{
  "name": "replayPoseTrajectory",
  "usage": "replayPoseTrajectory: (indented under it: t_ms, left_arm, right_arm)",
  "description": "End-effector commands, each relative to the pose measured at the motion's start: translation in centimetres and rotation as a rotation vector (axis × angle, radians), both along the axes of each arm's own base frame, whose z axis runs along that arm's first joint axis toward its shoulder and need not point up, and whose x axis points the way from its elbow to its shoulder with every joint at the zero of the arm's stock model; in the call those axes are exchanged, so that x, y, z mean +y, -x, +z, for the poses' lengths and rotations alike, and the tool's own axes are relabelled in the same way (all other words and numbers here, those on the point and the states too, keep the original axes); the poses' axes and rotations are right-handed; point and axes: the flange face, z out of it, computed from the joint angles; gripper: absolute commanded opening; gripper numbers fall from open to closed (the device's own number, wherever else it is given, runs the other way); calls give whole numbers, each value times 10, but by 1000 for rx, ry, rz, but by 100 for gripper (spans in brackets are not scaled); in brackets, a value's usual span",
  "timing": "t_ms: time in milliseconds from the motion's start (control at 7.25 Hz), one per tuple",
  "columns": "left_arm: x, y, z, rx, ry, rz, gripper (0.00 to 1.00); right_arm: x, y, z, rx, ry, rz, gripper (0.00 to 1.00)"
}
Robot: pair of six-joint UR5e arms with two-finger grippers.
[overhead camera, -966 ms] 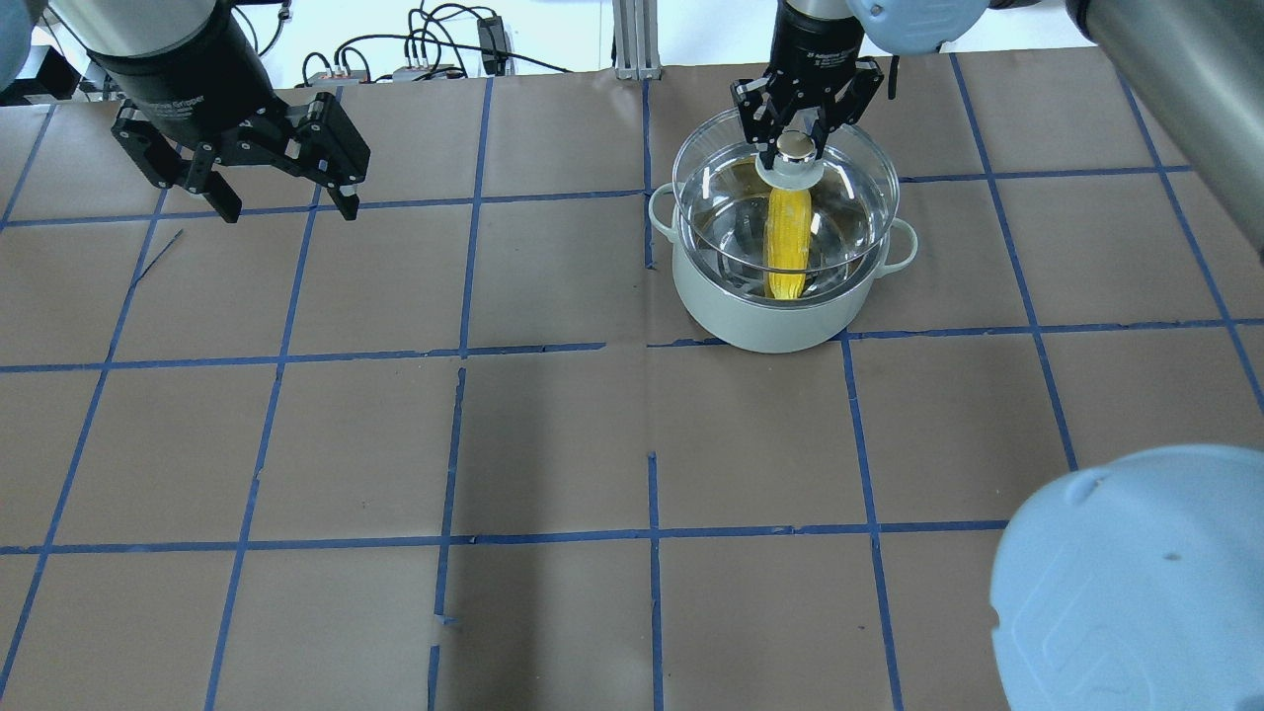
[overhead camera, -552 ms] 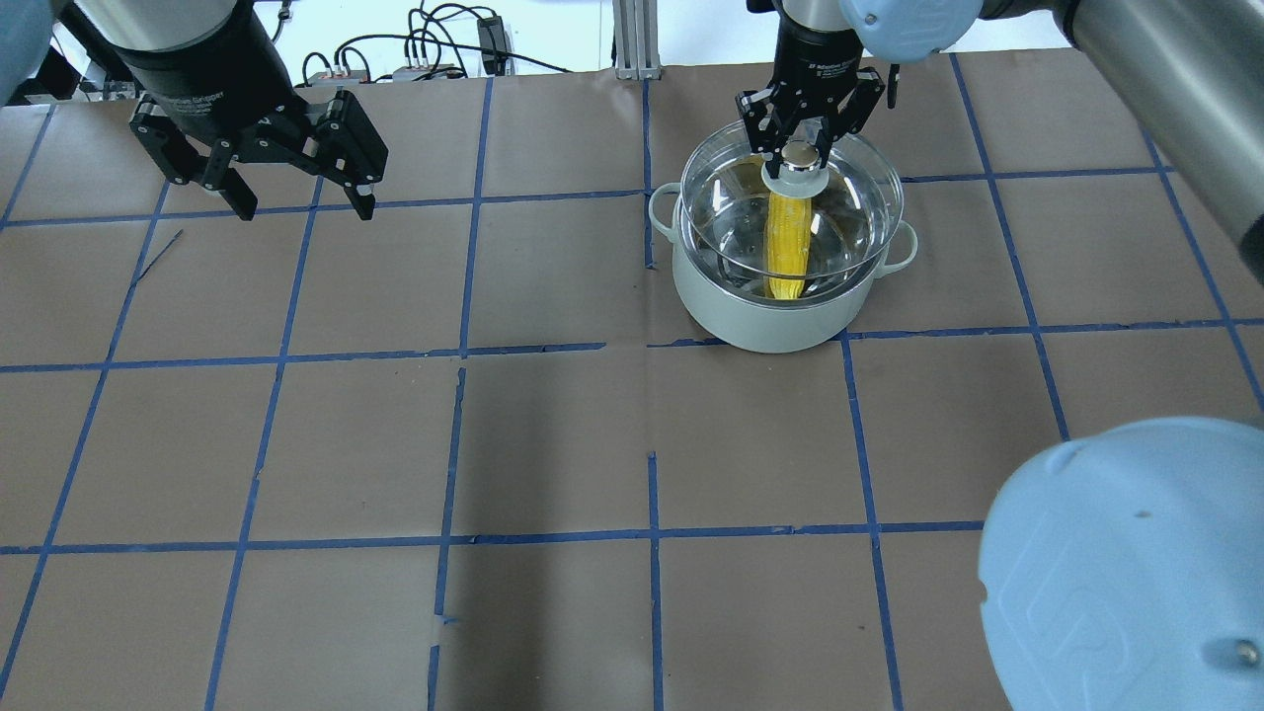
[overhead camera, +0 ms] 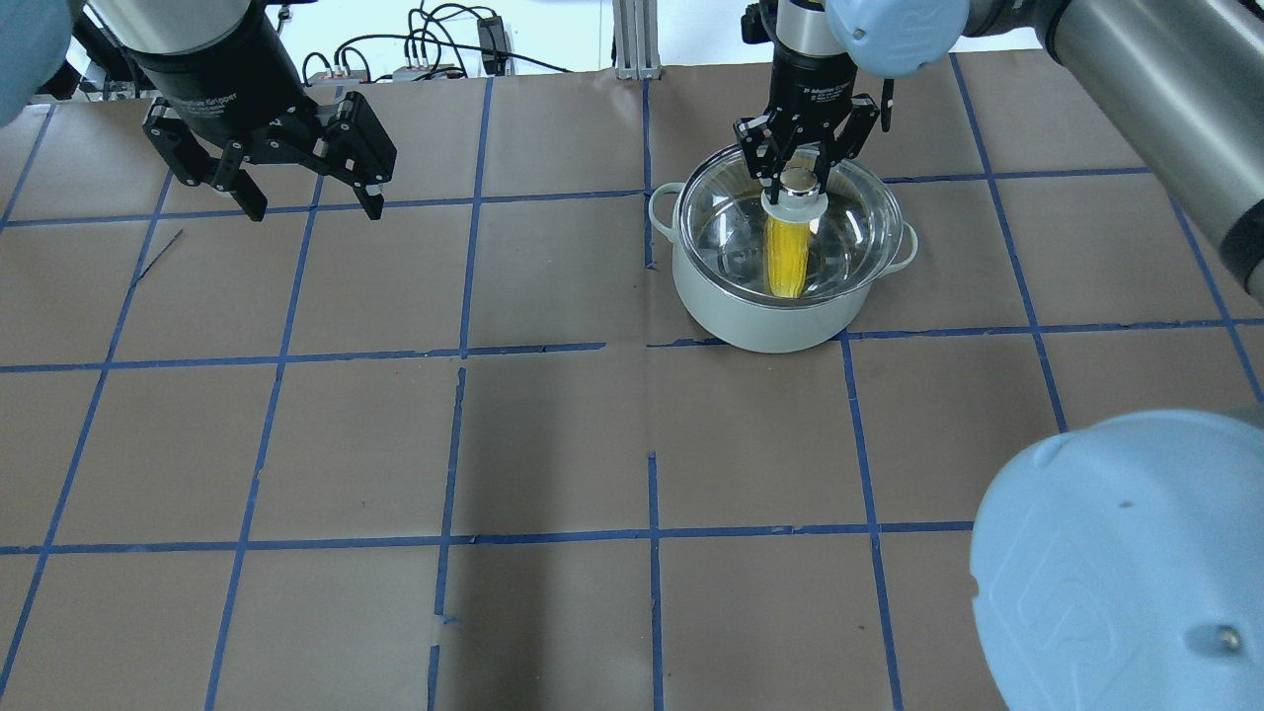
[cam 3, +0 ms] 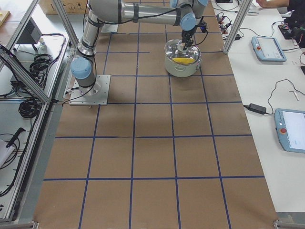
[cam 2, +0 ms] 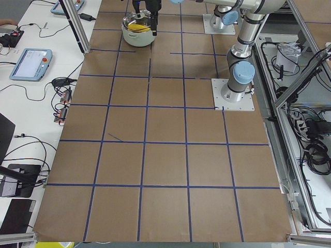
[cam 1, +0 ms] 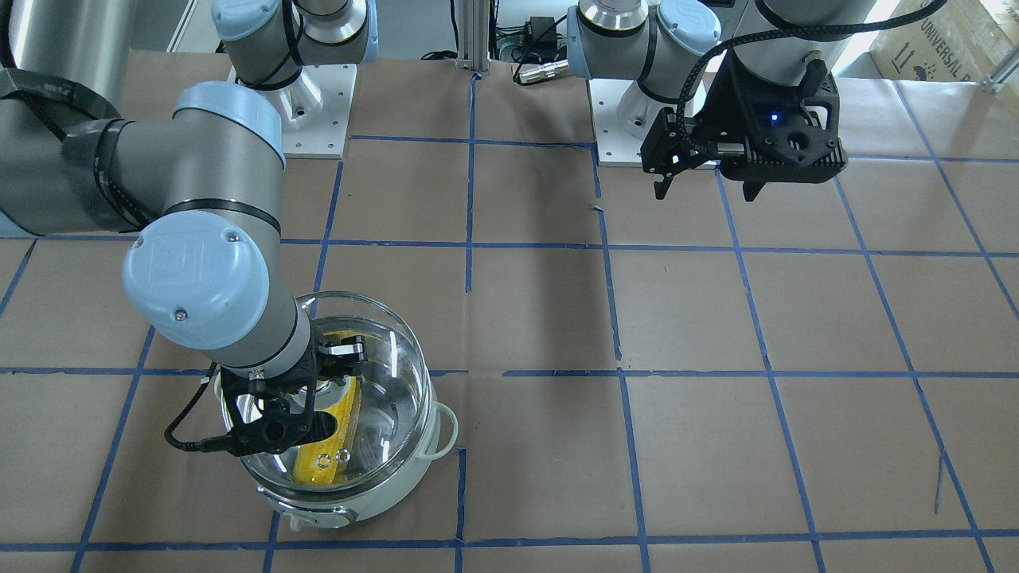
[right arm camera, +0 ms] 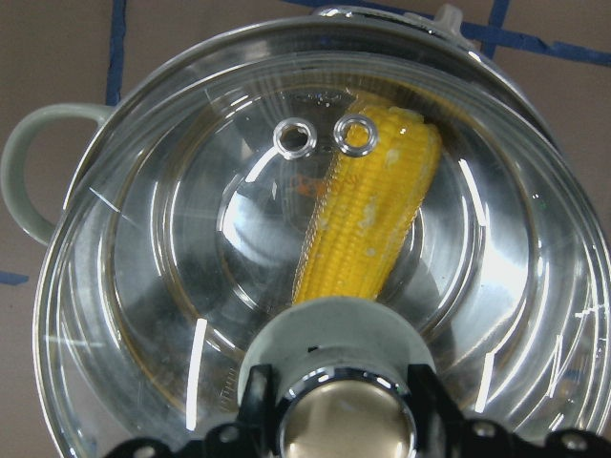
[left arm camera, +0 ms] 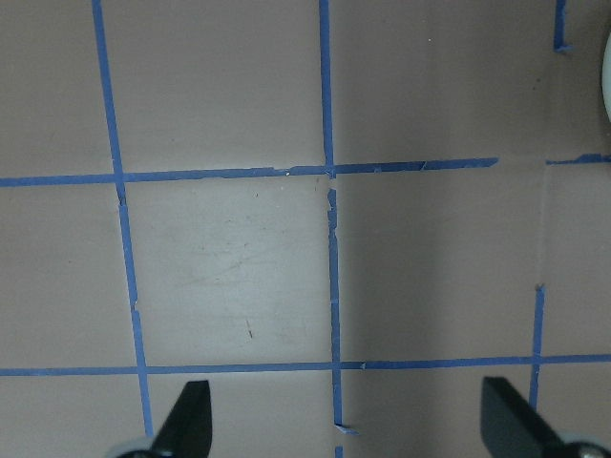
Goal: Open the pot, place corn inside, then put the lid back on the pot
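Stage: last step, lid going back on; by my read the task is nearly through.
Pot opened: judged done, since the corn is inside and a gripper has the lid.
Corn: corn (overhead camera: 787, 259) lies lengthwise inside the pot (overhead camera: 770, 321) and shows yellow thru the glass. Pot stands upper right of centre in the overhead view, lower left in the front-facing view.
Lid: lid (overhead camera: 854, 222) is over the pot mouth, approx. centred, level w/ the rim or a touch above it. In the R wrist view a strip of pot rim peeks out past the lid edge at top of frame, so prob. not fully seated. Can't tell for sure.
R gripper: R gripper (overhead camera: 796, 180) is clamped on the knob (right arm camera: 334, 382) of the lid, a finger on each side. The arm comes in from the top right of the overhead view.
L gripper: L gripper (overhead camera: 314, 209) is spread wide w/ nothing in it. It hovers over the table (overhead camera: 553, 444) at upper left of the overhead view, well apart from the pot. Its wrist cam shows brown paper + blue tape grid (left arm camera: 329, 277), w/ a sliver of the pot at the right edge.
Left to do: settle the lid flat into the rim, let go of the knob, lift the R arm clear.
Watch: if the lid is a bit off-centre it could catch the rim or rest tilted. It's glass, so ease it down.
Corn vs lid: corn looks below rim level and shouldn't block the lid, tho glare on the glass makes that hard to check.
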Motion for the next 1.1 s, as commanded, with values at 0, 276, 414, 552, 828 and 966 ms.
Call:
replayPoseTrajectory:
  t_ms: [0, 276, 414, 552, 828, 966]
  left_arm:
    - [-9, -2, -5, 2, 25, -4, 100]
    - [-16, -2, -4, -2, 31, -8, 100]
    - [-16, -2, -4, -2, 31, -7, 100]
    - [-18, -3, -6, 4, 28, 8, 100]
    - [-18, -3, -5, 7, 28, 10, 100]
    - [-18, -3, -5, 7, 28, 12, 100]
  right_arm:
    - [-1, 0, -1, -1, 5, 3, 16]
    - [-3, 5, 10, 31, 30, 7, 16]
    - [-1, 4, 4, 31, 20, 8, 16]
    - [-3, 3, -1, 32, 15, 7, 16]
    - [-6, 4, 4, 32, 29, 5, 16]
    - [-8, 4, 6, 31, 35, 4, 16]
